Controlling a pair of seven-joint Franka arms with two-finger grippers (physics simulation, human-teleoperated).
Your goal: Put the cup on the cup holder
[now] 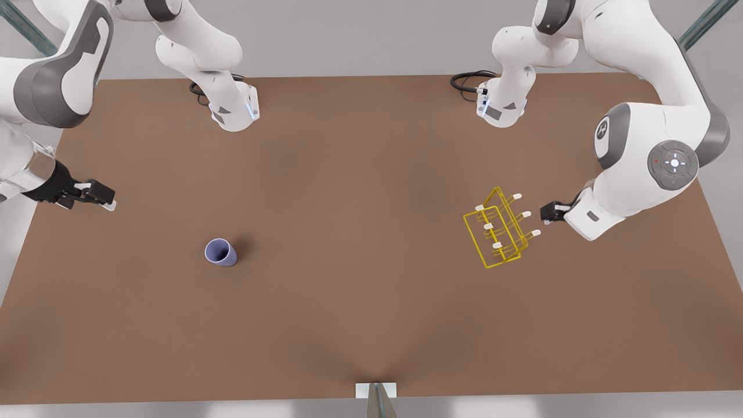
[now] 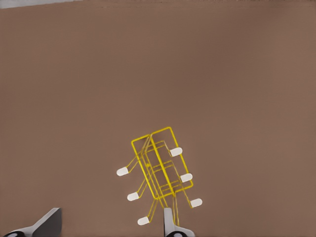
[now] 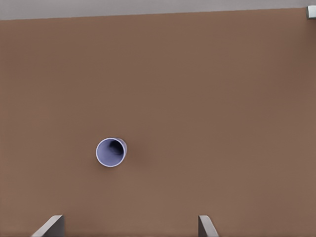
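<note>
Both grippers hang above the table (image 1: 371,325) with nothing in them. The left gripper (image 1: 545,216), at the front view's right, hovers just beside the cup holder (image 1: 498,229); in its wrist view its fingers (image 2: 170,224) stand well apart, with the rack's near end by the right-hand one but not touching. The right gripper (image 1: 105,200), far over at the front view's left edge, is spread wide too, its fingertips (image 3: 205,226) framing bare table, and it holds nothing.

The cup (image 1: 220,252) stands upright on the table, at the front view's left of centre, mouth up and nothing inside it that I can see. In the right wrist view the cup (image 3: 110,151) sits apart from the fingers, untouched.

The cup holder (image 2: 159,169) stands on the table at the front view's right, well apart from the cup, its yellow wire frame upright and white-capped prongs sticking out on both sides. No cup hangs on any prong.
</note>
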